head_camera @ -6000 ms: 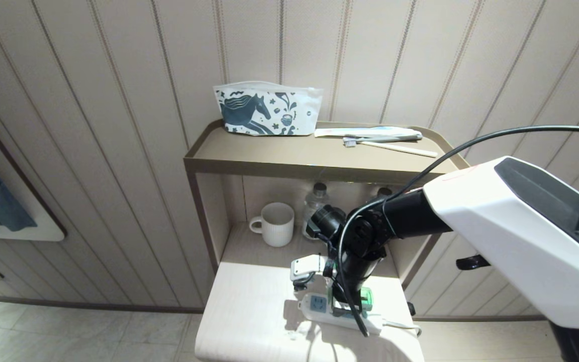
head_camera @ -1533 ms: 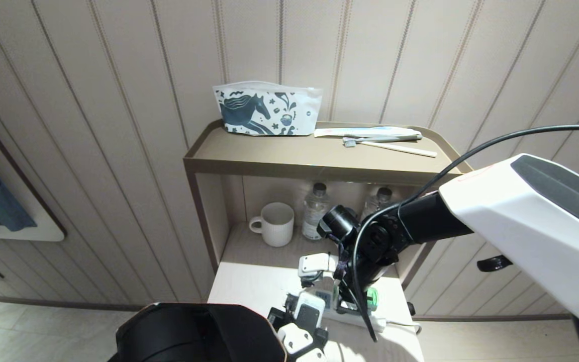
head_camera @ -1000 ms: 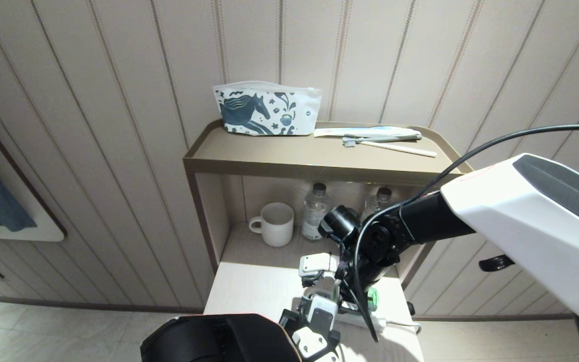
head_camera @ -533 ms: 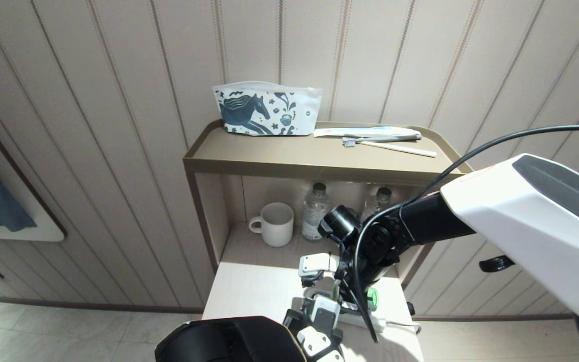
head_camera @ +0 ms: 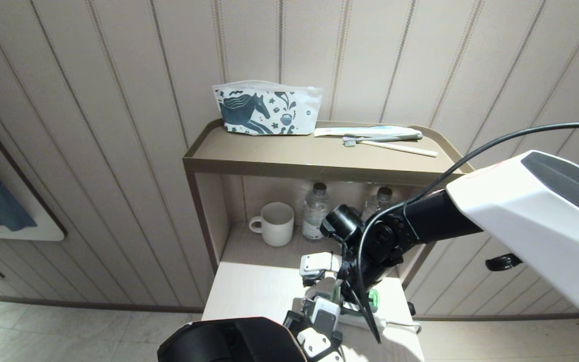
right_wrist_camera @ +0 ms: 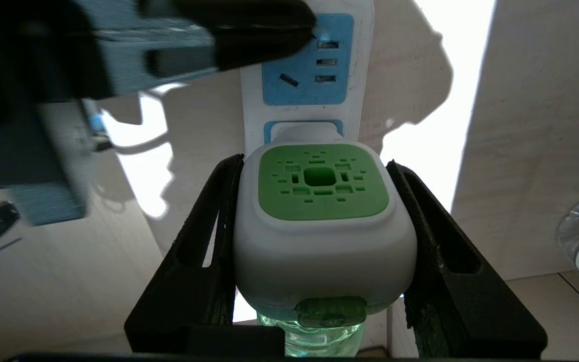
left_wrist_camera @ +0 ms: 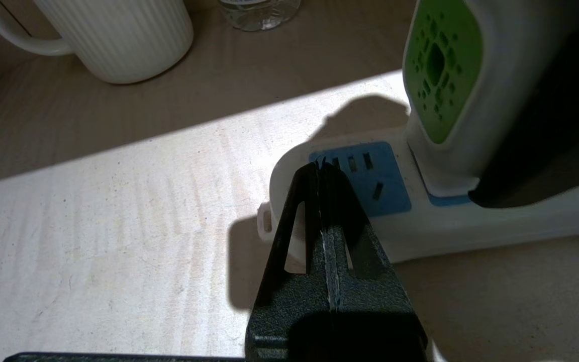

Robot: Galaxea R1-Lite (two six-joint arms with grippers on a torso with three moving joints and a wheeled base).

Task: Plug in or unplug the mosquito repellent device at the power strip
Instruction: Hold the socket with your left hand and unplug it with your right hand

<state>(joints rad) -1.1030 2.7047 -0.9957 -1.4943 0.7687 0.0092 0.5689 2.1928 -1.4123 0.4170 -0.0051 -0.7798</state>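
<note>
Mosquito repellent device (right_wrist_camera: 323, 221), a small white plug-in unit with a bright green vented face and a translucent green liquid bottle, sits clamped between the right gripper's (right_wrist_camera: 319, 251) black jaws, one jaw pressed against each white side. Its plug end meets the middle pale blue socket panel of the long flat white plastic power strip (left_wrist_camera: 365, 221), which lies on the pale wood-grain tabletop (left_wrist_camera: 93, 216).

To the left of that grip, the left gripper (left_wrist_camera: 321, 168) has its jaws pressed together, holding nothing, the tips resting at the end socket panel of the power strip, just beside the device. Beyond these jaws, further back on the tabletop, stand a ribbed white ceramic mug (left_wrist_camera: 113, 35) and a clear plastic water bottle (head_camera: 315, 211) with a dark cap.
</note>
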